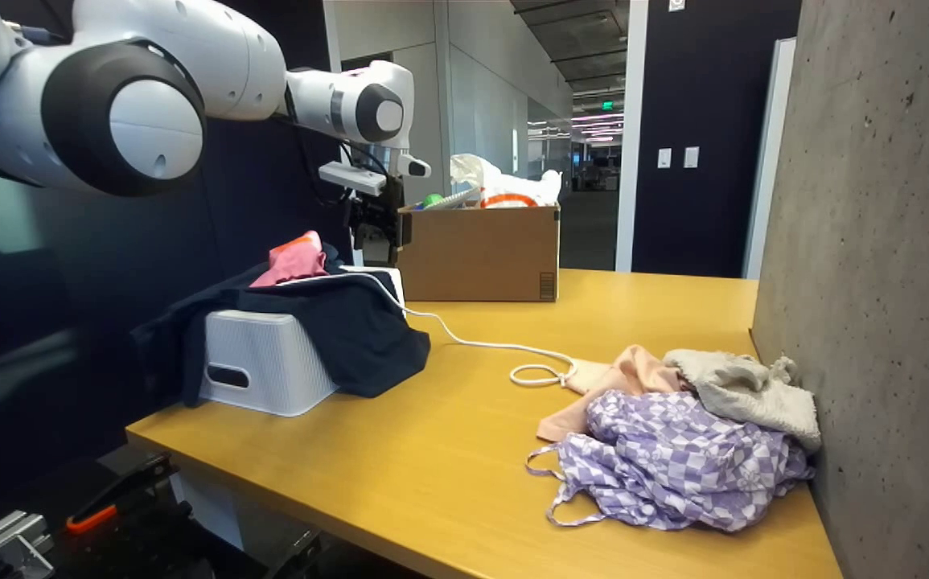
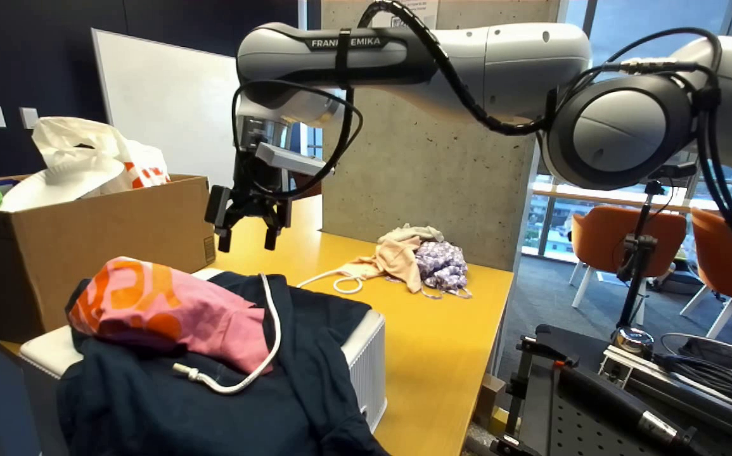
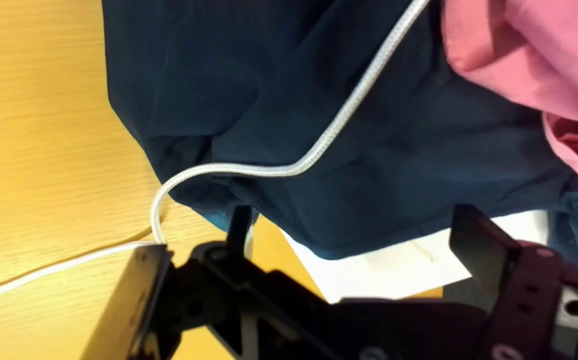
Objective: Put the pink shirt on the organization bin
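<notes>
Pointing down near the edge of a navy garment (image 3: 248, 90), my gripper (image 2: 247, 240) has its jaws spread wide. I find the pink shirt (image 2: 210, 318) lower than the jaws and off to one side, bunched on top of the navy garment, which drapes over the white ribbed bin (image 1: 259, 358). In my wrist view a white cord (image 3: 339, 125) crosses that garment ahead of the jaws and trails onto the table (image 3: 33, 125). Near the jaws I have a cardboard box (image 1: 472, 253); well apart from them, by a concrete wall (image 1: 874, 241), lie a purple checked garment (image 1: 689, 458), a peach cloth (image 1: 641, 374) and a grey cloth (image 1: 746, 390).
</notes>
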You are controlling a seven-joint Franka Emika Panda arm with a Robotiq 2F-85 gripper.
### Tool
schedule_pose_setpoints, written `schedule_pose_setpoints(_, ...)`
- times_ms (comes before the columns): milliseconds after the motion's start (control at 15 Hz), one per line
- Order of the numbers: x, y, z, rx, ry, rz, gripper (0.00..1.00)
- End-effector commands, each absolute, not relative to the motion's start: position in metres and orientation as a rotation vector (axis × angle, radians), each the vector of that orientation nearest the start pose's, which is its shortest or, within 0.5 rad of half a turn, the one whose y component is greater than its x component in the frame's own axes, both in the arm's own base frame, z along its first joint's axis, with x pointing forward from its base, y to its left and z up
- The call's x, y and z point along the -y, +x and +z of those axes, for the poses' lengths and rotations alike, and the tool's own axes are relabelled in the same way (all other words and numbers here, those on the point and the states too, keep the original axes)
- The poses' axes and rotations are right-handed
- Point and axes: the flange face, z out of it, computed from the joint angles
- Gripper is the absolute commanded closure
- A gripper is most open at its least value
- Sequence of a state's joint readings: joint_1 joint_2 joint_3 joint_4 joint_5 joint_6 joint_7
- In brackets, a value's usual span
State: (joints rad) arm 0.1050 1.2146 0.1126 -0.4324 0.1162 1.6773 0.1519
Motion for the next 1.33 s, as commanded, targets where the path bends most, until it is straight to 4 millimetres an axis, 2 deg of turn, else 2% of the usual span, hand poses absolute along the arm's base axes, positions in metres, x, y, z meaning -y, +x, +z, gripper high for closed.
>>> schedule_pose_setpoints(0,-0.114,0.794,0.328,-0.096,-2.897,0.039,0.00)
schedule_pose_setpoints(267,-0.111,0.792,0.297,-0.127,-2.900,0.115,0.00)
schedule_pose_setpoints(533,-0.118,0.787,0.271,-0.129,-2.905,0.198,0.00)
schedule_pose_setpoints(733,-0.120,0.786,0.267,-0.132,-2.905,0.209,0.05)
schedule_pose_setpoints(800,-0.120,0.786,0.270,-0.133,-2.904,0.205,0.01)
schedule_pose_setpoints(933,-0.119,0.786,0.273,-0.136,-2.902,0.197,0.00)
schedule_pose_setpoints(1000,-0.119,0.787,0.274,-0.138,-2.902,0.197,0.04)
schedule_pose_setpoints(1133,-0.119,0.787,0.274,-0.137,-2.903,0.195,0.29)
schedule_pose_setpoints(1200,-0.119,0.787,0.274,-0.138,-2.904,0.194,0.29)
schedule_pose_setpoints(1267,-0.119,0.787,0.274,-0.139,-2.904,0.194,0.36)
